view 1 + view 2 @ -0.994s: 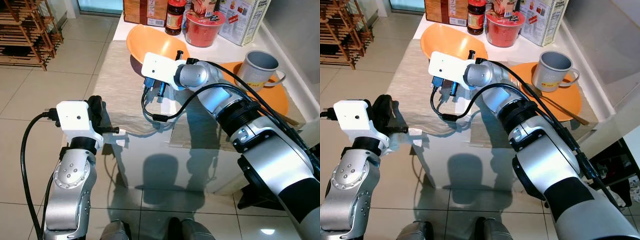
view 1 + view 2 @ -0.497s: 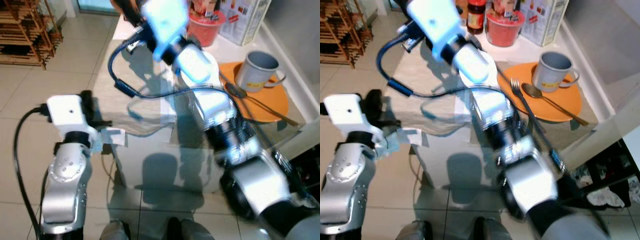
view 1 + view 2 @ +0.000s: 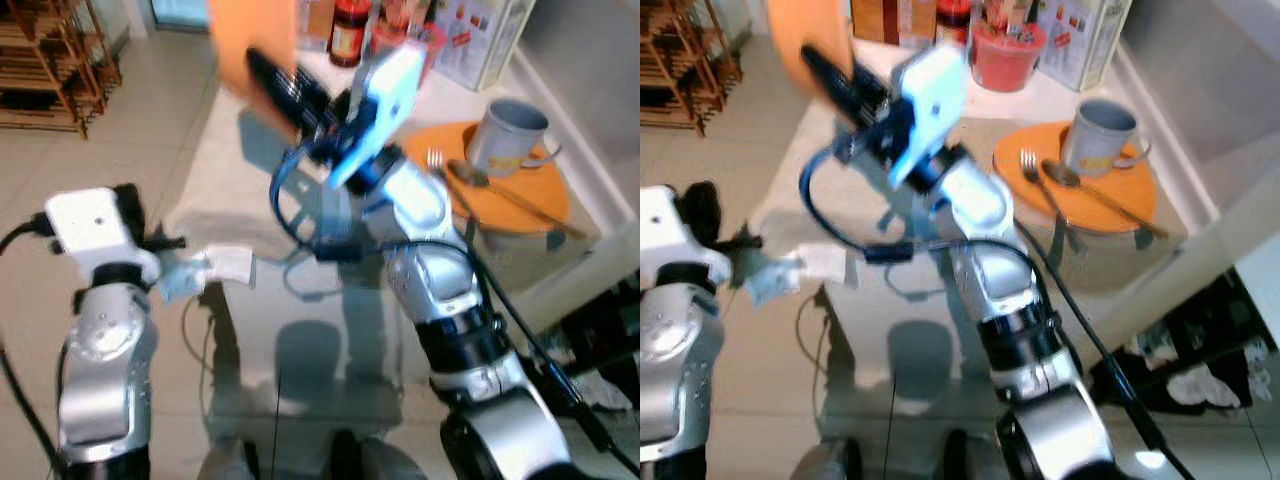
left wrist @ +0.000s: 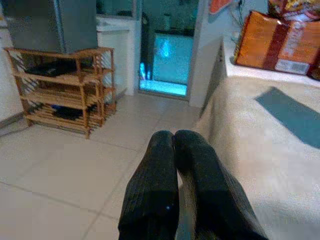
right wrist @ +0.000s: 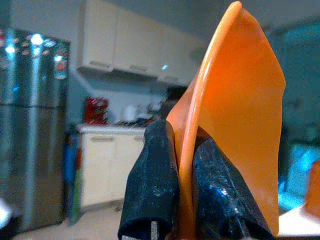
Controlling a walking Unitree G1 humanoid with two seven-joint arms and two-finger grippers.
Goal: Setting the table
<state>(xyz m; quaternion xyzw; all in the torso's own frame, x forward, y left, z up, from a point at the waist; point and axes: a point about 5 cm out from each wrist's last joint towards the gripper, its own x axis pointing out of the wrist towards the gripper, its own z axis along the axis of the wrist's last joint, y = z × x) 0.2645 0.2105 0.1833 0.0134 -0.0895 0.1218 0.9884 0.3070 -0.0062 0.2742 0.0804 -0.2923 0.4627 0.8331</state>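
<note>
My right hand [image 5: 184,200] is raised above the counter [image 3: 225,170] and clamped on the rim of an orange bowl [image 5: 235,125]. In the right wrist view the two black fingers [image 5: 152,195] pinch the bowl's edge between them, one on each face, and the bowl stands up on edge beyond the fingertips. From my head camera the bowl shows as a blurred orange patch [image 3: 255,50] held in the air over the counter's far left part, tilted steeply, with my black fingers running up against it.

My left hand [image 4: 175,150] has its fingers pressed together with nothing between them. It hangs just off the counter's left edge, over the tiled floor [image 4: 60,170], beside the beige cloth [image 4: 260,165] that covers the counter.

On the right side of the counter lies an orange plate [image 3: 540,195], flat on the cloth. A grey mug [image 3: 505,135] stands on it, and a fork [image 3: 440,170] and a spoon [image 3: 480,180] lie side by side across its near part. At the far end of the counter stand a red tub [image 3: 1005,55], a dark jar [image 3: 347,40] and a printed carton [image 3: 480,35]. A wooden rack [image 4: 62,87] stands on the floor to my left.
</note>
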